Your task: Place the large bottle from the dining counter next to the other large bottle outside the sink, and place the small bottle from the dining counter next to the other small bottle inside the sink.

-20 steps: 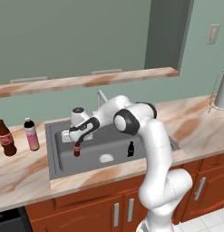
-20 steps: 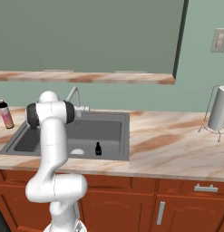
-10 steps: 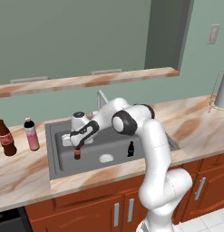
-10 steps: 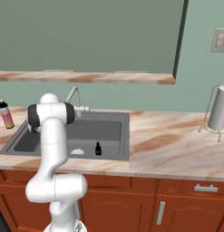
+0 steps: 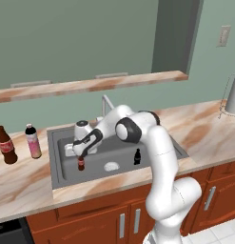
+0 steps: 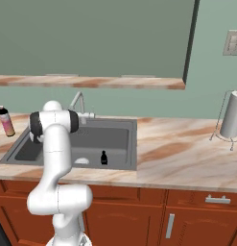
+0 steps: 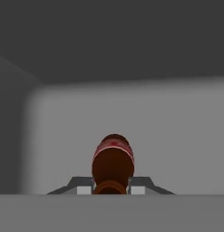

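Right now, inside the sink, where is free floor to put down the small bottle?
The sink floor is bare between the small bottle held in the gripper and the drain. The other small bottle stands right of the drain.

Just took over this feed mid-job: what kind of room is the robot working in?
A kitchen, rendered rather than real. A steel sink with a faucet is sunk in a marbled worktop over red-brown cabinets, and a paper towel roll stands near a wall outlet.

Small bottle brown, red label; sink grey; worktop tan marbled.
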You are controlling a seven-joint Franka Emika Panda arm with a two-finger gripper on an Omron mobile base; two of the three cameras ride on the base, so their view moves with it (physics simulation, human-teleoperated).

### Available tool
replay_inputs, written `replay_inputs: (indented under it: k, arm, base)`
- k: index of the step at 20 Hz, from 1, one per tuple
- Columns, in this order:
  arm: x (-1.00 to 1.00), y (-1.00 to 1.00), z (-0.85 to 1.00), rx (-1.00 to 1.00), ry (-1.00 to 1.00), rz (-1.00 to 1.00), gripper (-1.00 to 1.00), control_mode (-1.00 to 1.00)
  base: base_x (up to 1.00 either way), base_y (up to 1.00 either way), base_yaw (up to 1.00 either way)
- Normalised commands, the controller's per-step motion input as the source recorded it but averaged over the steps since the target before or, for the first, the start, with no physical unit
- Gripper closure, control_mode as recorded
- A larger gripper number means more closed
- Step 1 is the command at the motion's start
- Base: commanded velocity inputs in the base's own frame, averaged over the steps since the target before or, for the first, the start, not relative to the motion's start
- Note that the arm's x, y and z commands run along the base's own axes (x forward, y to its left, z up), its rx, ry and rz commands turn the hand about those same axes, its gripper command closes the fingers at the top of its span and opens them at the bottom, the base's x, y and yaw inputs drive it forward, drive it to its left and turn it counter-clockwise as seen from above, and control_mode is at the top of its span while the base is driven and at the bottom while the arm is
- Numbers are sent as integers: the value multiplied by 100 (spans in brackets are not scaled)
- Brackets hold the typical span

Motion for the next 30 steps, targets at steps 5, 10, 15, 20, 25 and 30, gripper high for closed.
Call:
replay_inputs:
  k: [5, 10, 15, 20, 25, 30]
  arm:
    - [0, 0, -21, 0, 0, 0, 100, -100]
    - [0, 0, -6, 0, 0, 0, 100, -100]
    - [0, 0, 0, 0, 0, 0, 100, -100]
    - [0, 0, 0, 0, 1, 0, 100, -100]
    - [9, -6, 0, 0, 19, 0, 100, -100]
    - [7, -2, -7, 0, 16, 0, 100, -100]
  base:
    - [0, 0, 0]
    - [0, 0, 0]
    - [0, 0, 0]
    - [0, 0, 0]
    - [0, 0, 0]
    - [0, 0, 0]
